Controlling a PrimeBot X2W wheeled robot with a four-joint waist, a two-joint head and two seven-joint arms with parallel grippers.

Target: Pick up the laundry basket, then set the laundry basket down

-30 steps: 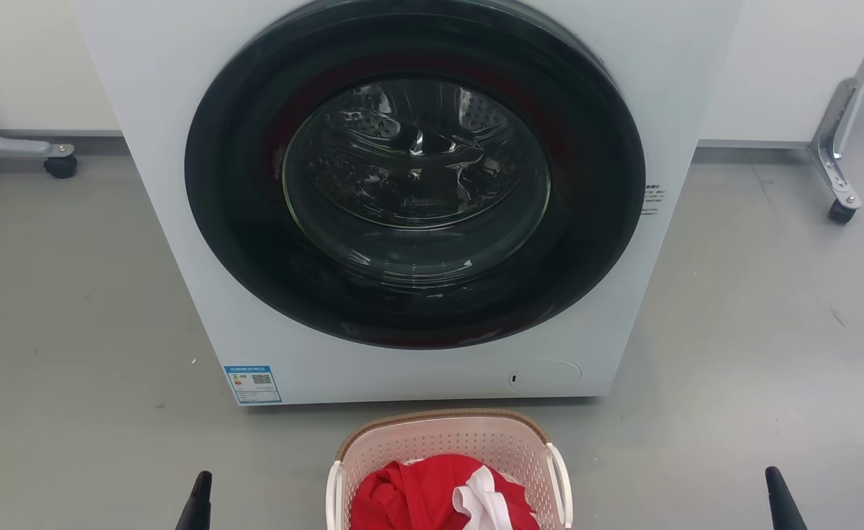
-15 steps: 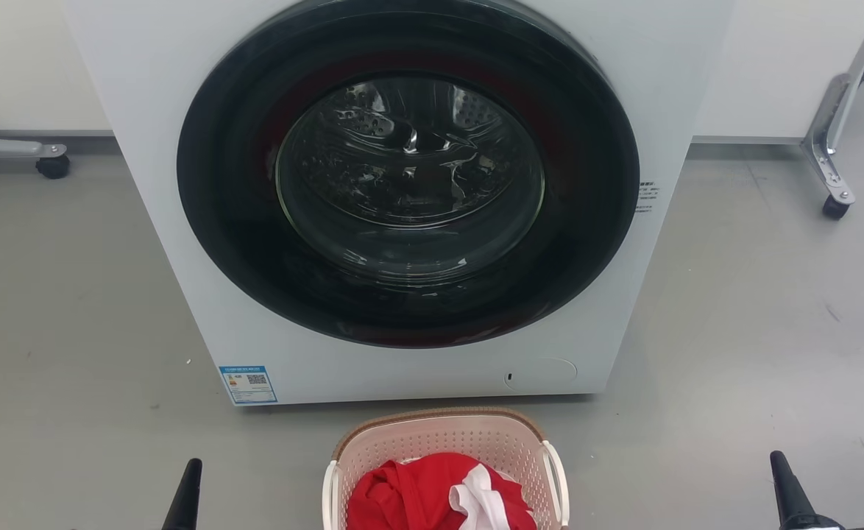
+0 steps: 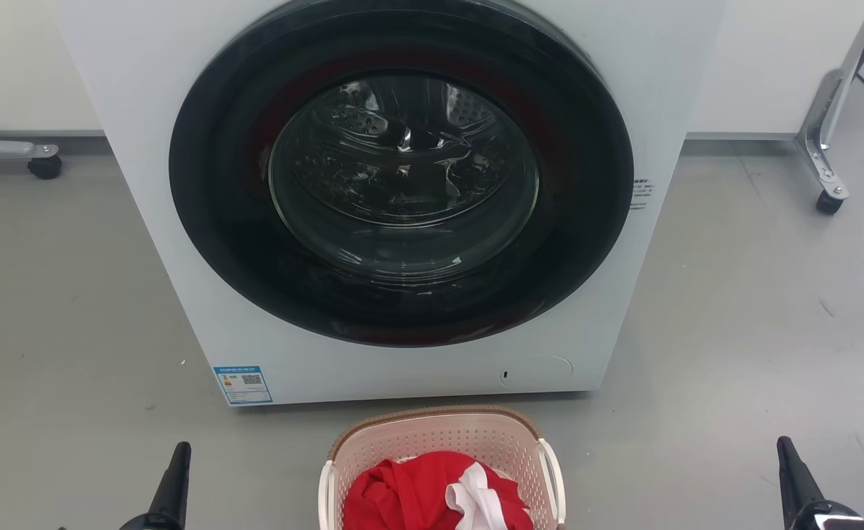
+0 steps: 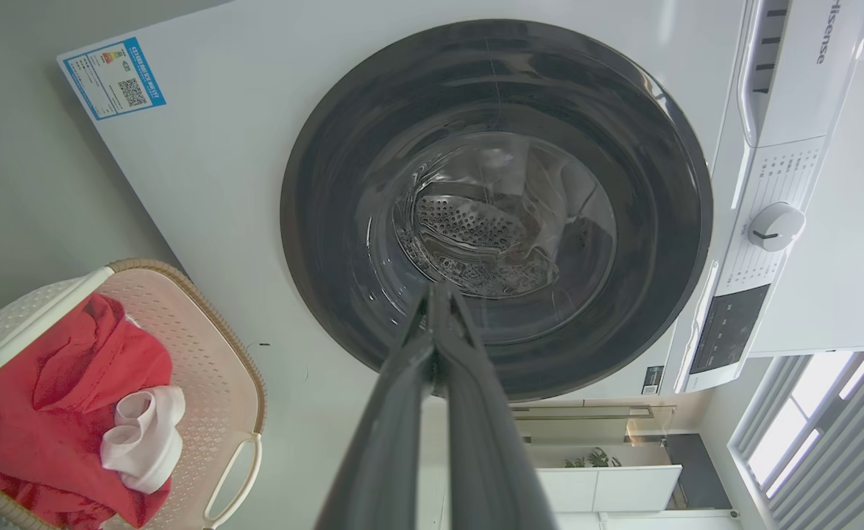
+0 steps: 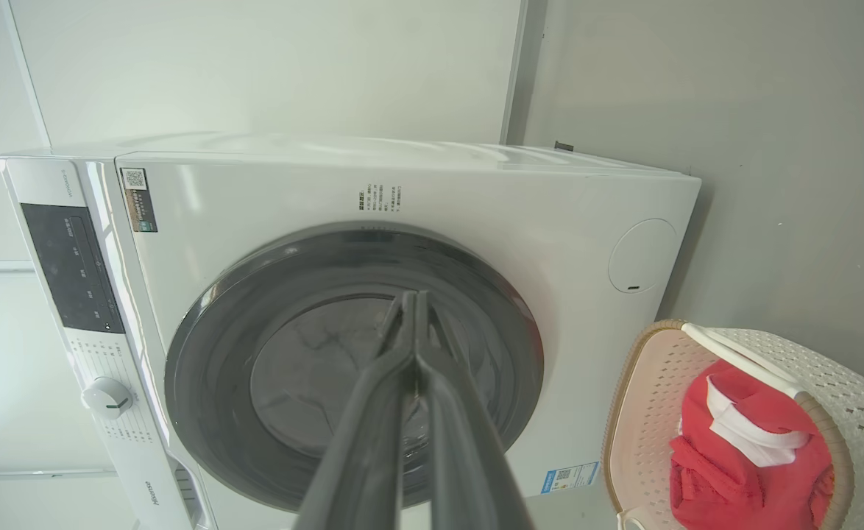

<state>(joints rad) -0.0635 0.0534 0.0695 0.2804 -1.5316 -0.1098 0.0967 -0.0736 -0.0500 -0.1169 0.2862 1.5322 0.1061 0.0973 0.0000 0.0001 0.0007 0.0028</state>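
Head view: laundry basket (image 3: pixel 439 436) stands on the grey floor (image 3: pixel 734 331), bottom centre, just in front of the white washing machine (image 3: pixel 667 110) and below its round dark door (image 3: pixel 402 169), which is shut. There is a narrow strip of floor between basket and machine. A red garment (image 3: pixel 402 493) is heaped in the basket with a white cloth (image 3: pixel 476 497) lying on top of it. The left gripper (image 3: pixel 179 453) is at lower left and the right gripper (image 3: pixel 785 449) at lower right. Both are well apart from the basket, one on each side, touching nothing. Each shows as a single dark point.

Left wrist view: the left gripper's fingers are pressed together at the tips, holding nothing, and are seen against the machine door. The basket is at lower left of the view, on the floor beside the machine front, with its white handle toward the camera. A control knob (image 4: pixel 774 226) sits on the machine panel.

Right wrist view: the right gripper's fingers are closed tip to tip, empty, in front of the door. The basket is at lower right, on the floor near the machine's bottom corner, with the red garment and white cloth inside.
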